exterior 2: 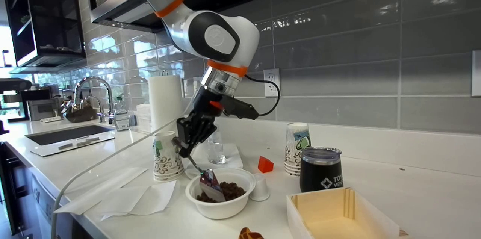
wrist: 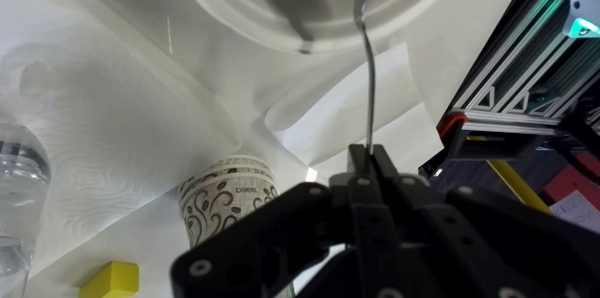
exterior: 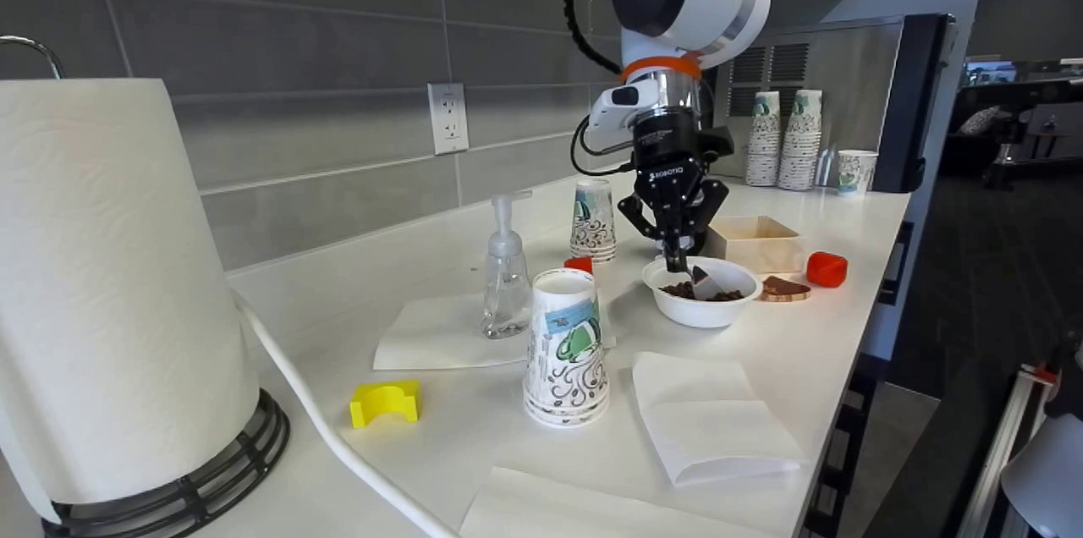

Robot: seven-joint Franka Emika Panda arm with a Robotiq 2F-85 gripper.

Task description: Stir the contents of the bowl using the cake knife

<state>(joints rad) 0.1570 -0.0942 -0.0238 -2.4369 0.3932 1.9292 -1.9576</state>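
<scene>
Cake knife (exterior 2: 210,183) in bowl (exterior 2: 222,212), room inside rim (exterior 2: 253,184)

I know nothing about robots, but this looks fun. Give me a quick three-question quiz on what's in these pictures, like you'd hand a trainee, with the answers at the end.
1. What is the claw holding?
2. True or false: the bowl has dark brown bits in it.
3. Pick one: the notched block seen in an exterior view is (a) blue, (b) yellow, (c) green.

Key
1. The cake knife, with its broad end in the bowl.
2. True.
3. (b) yellow.
</scene>
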